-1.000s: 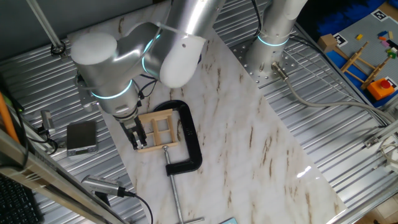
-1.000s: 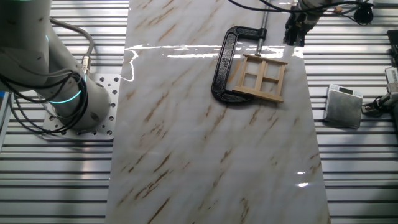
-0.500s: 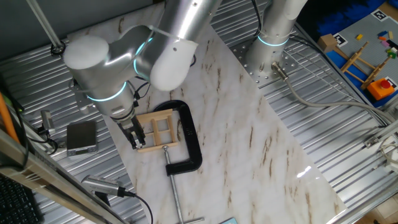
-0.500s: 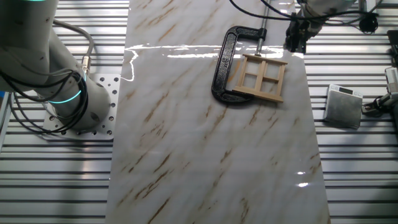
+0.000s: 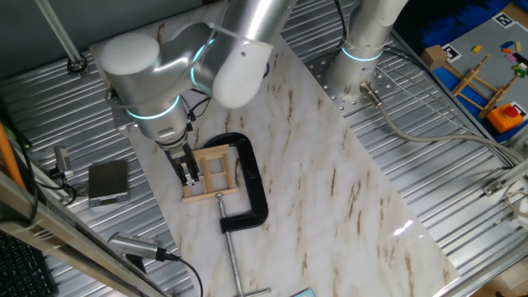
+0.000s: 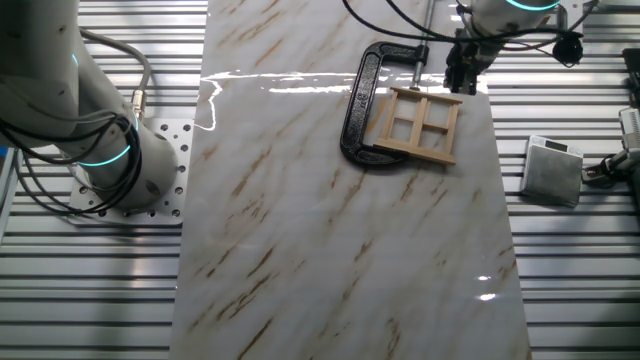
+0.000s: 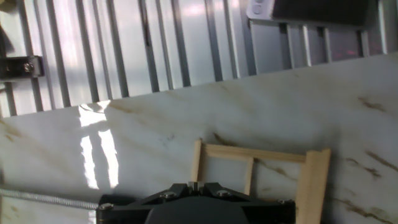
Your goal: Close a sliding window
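Observation:
The sliding window (image 5: 210,172) is a small pale-wood frame with crossbars, lying flat on the marble board (image 5: 330,190). It is held in a black C-clamp (image 5: 252,186). It also shows in the other fixed view (image 6: 418,124) and in the hand view (image 7: 261,168). My gripper (image 5: 188,169) stands over the window's outer side rail, its dark fingers close together. In the other fixed view the gripper (image 6: 465,76) is at the window's far corner. In the hand view the gripper (image 7: 196,185) is shut, its tips meeting at the end of a thin wooden rail.
A grey metal box (image 5: 107,181) sits on the ribbed table beside the board's edge, close to the gripper. The clamp's screw rod (image 5: 231,247) sticks out toward the front. The arm's base (image 5: 363,49) stands at the back. A wooden stick frame with an orange block (image 5: 495,99) lies far right.
The gripper has shifted a little from beside the window's corner in over its side rail, and the arm's wrist has swung. The window and clamp have not visibly moved.

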